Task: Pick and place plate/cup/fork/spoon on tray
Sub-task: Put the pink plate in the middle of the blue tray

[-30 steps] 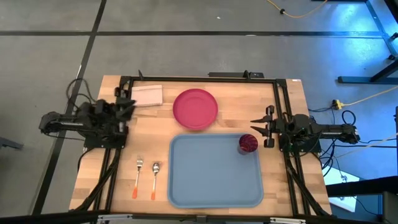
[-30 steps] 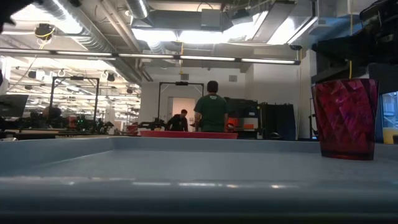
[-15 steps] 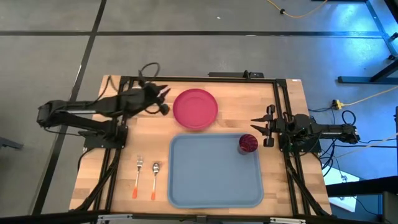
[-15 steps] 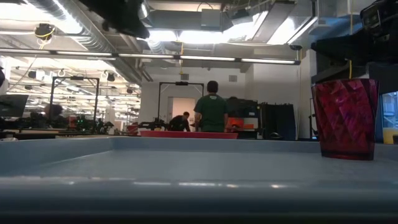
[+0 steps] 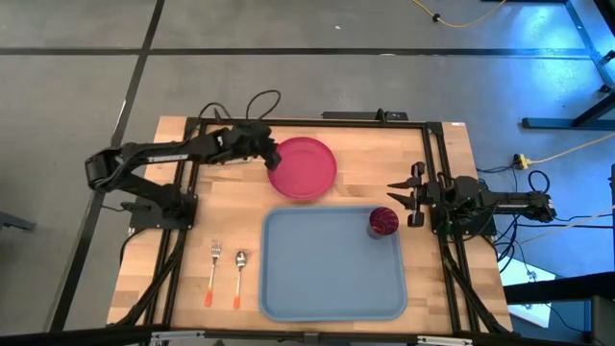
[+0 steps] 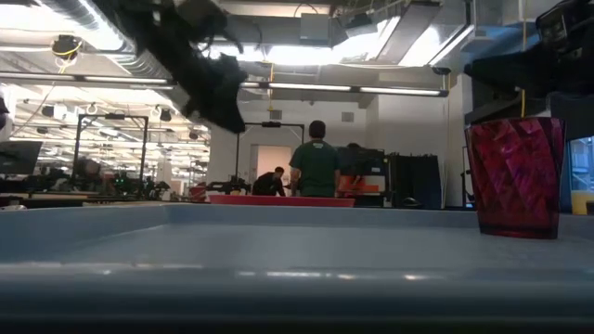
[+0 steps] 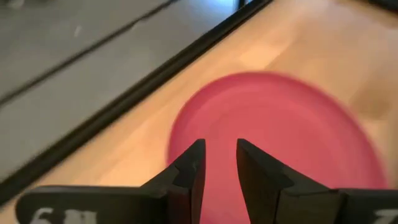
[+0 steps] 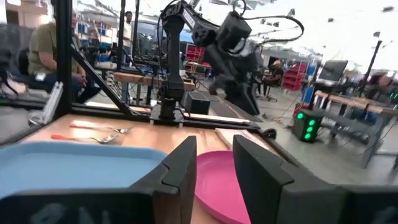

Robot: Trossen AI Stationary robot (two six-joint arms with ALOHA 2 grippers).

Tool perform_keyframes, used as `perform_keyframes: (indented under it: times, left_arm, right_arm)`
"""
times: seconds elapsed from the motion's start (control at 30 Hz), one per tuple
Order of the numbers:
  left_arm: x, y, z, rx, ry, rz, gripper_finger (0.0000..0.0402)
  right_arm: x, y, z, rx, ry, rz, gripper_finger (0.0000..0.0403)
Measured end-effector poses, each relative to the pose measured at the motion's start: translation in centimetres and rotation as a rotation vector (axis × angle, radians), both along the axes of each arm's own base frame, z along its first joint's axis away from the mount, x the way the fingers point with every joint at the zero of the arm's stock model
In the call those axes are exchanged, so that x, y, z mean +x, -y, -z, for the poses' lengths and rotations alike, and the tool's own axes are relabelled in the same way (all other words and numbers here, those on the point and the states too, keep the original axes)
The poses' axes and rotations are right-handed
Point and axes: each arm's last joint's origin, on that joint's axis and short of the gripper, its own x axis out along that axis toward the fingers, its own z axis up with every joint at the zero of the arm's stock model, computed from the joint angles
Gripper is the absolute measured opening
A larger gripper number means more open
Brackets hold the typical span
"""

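The left tool (image 5: pixel 271 154) is reached out over the wooden bench (image 5: pixel 432 279) and hangs at the near rim of the pink-red plate (image 5: pixel 303 168), its two dark fingers (image 7: pixel 186 171) spread only a narrow way apart with nothing between them; in the left wrist view the plate (image 7: pixel 286 137) fills the space just ahead of and beneath the fingertips, and whether they touch it cannot be told. In the low view this arm shows as a dark shape (image 6: pixel 209 79) slanting down from above, with the plate (image 6: pixel 278 199) as a thin red line behind the tray rim. The right tool (image 5: pixel 399 195) waits at the right side of the bench, its fingers (image 8: pixel 180 171) set apart and empty, pointing across toward the plate (image 8: pixel 221 186). The dark red cup (image 5: pixel 383 221) stands upright just beside the right tool, inside the light-blue tray (image 5: pixel 327 288) at its far right corner; the low view shows it upright on the tray floor (image 6: pixel 516 176). The tray lies between the two tools, nearer the front than the plate and apart from it. The fork (image 5: pixel 213 274) and the spoon (image 5: pixel 239 277) lie side by side on the bench, well apart from the left tool, beside the tray's left edge, orange handles toward the front. People stand in the room beyond (image 6: pixel 316 167)
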Motion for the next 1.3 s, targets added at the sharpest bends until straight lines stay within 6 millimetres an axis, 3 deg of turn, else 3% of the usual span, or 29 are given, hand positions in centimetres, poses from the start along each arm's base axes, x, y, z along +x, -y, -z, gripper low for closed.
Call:
perform_keyframes:
  times: [0.23, 0.7, 1.03, 1.3]
  left_arm:
    - [-0.2, -2.2, 2.7, -0.159, -0.038, -0.123, 0.0084]
    - [1.5, -2.0, 6.9, -0.282, -0.151, -0.083, 0.0084]
    - [1.3, -2.5, 7.3, -0.183, -0.21, -0.191, 0.0084]
    - [1.4, -2.2, 7.3, -0.224, -0.193, -0.151, 0.0084]
  right_arm:
    - [0.0, 0.0, 0.4, 0.03, -0.038, -0.003, 0.011]
    - [0.1, 0.0, 0.5, 0.029, -0.049, -0.003, 0.011]
    - [0.1, 0.0, 0.5, 0.029, -0.05, -0.003, 0.011]
    - [0.1, 0.0, 0.5, 0.029, -0.05, -0.003, 0.011]
